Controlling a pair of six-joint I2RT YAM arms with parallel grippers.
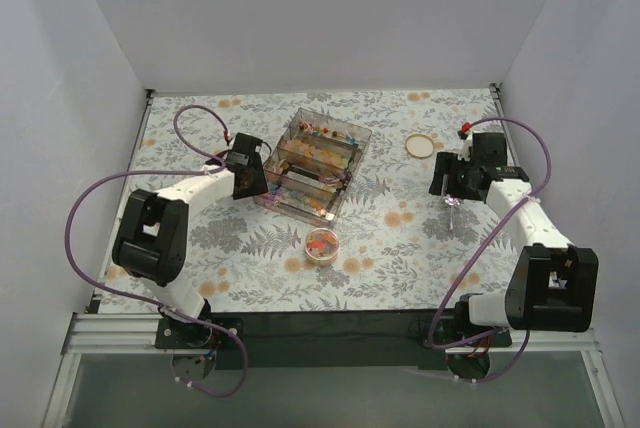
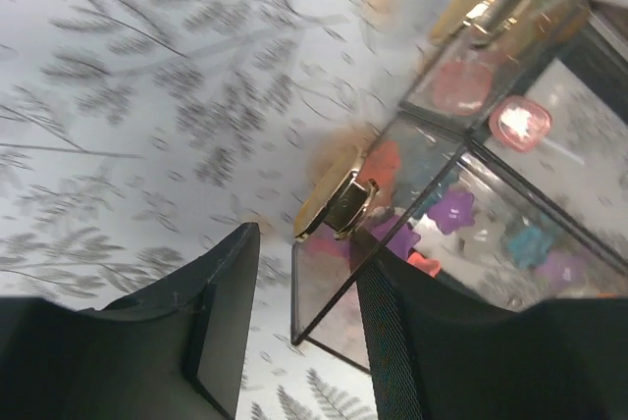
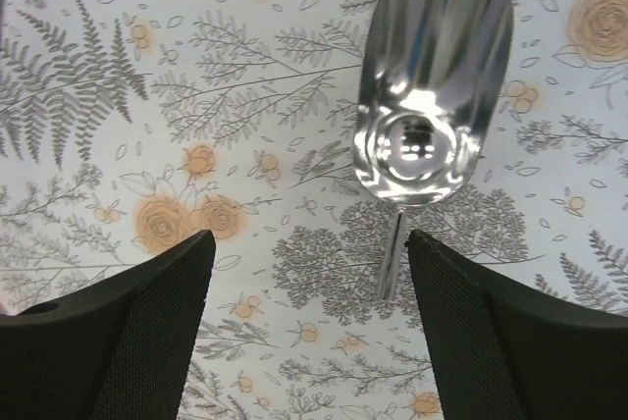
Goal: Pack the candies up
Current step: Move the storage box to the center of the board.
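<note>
Candies [image 1: 321, 242] filled a small clear cup [image 1: 321, 258] nearest the arm bases. Tiny, light, hard and apt to roll, they looked better scooped than pinched. Right gripper [image 3: 309, 238] hung wide over the metal scoop [image 3: 432, 96], which lay free on the tablecloth [image 3: 98, 96]; its thin handle seemed the place to grip. Left gripper [image 2: 306, 238] stood partly open astride a corner of the clear compartment box [image 1: 318, 163], by a gold clasp [image 2: 339, 206]. A round lid [image 1: 420, 145] lay beyond.

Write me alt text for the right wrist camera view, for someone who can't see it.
An empty, shiny metal scoop lies on a fern-and-flower tablecloth, its bowl away from the camera and its handle pointing back between the open black fingers of the right gripper.
</note>
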